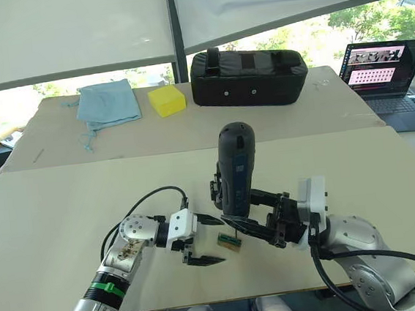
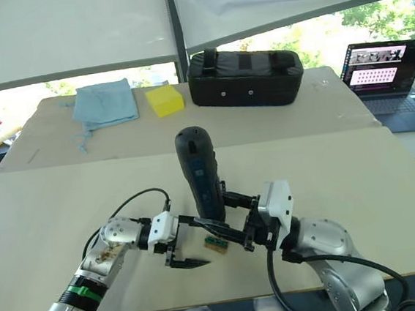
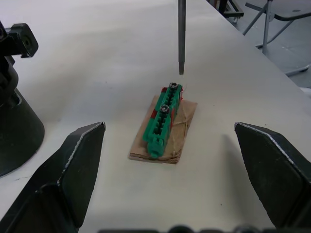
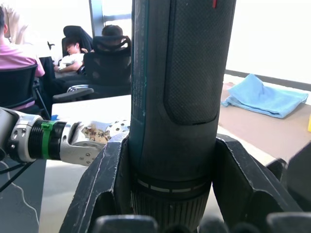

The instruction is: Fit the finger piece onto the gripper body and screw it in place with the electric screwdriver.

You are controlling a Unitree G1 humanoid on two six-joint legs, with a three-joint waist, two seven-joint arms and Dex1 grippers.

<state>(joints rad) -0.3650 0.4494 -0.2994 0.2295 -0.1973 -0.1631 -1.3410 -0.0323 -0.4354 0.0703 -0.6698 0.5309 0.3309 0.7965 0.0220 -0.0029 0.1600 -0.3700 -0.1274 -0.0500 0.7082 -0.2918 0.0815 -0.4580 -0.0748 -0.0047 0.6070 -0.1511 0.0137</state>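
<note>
My right gripper (image 1: 241, 224) is shut on the electric screwdriver (image 1: 236, 169), holding it upright over the table. The thin bit (image 3: 181, 34) hangs point-down just above a small green-and-brown block (image 3: 164, 126). My left gripper (image 1: 219, 239) is open beside that block, with one finger on each side and neither touching it. The gripper body (image 3: 14, 121), black with a round base, stands on the table close by, mostly hidden behind the screwdriver in the head views. The finger piece is on the gripper body.
A large black case (image 1: 248, 76), a yellow block (image 1: 167, 100) and a blue cloth (image 1: 107, 103) lie along the far side of the table. An open laptop (image 1: 380, 73) sits at the far right. People sit on chairs (image 4: 109, 58) beyond the table.
</note>
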